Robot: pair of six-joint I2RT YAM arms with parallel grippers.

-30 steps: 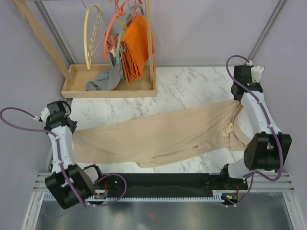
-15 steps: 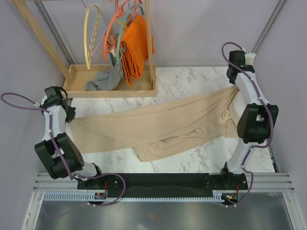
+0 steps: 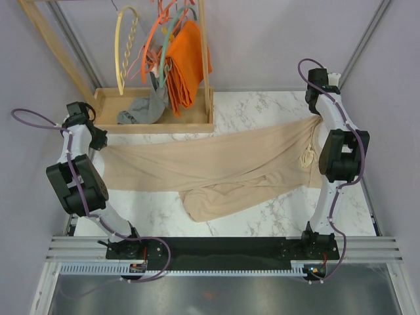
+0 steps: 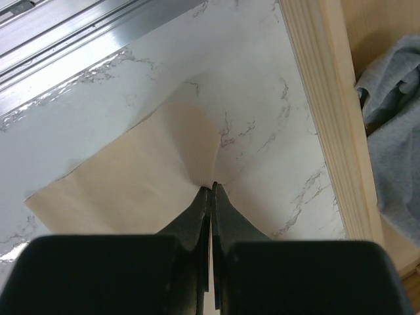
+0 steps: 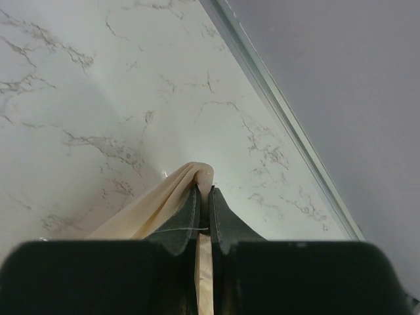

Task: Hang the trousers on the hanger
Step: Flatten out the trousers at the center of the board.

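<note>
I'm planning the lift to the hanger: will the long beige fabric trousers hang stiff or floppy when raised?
Probably floppy: the long beige fabric trousers tent into creases where the left gripper and right gripper pinch them. Likely light, since fingertip pinches hold both ends. The folded middle lying on the marble table may sag and trail.

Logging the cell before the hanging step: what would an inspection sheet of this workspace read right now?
Surface: marble table, no spills seen.
Job's things: trousers stretched between both arms, one leg sagging; cream hanger on the wooden rack.
Clutter: orange cloth and coloured hangers on the rack; grey garment in its tray.
Grippers: left gripper shut on the leg end; right gripper shut on the waist end.
Cables: purple cables loop off the wrists.
Surroundings: grey walls; nothing else seen.
</note>
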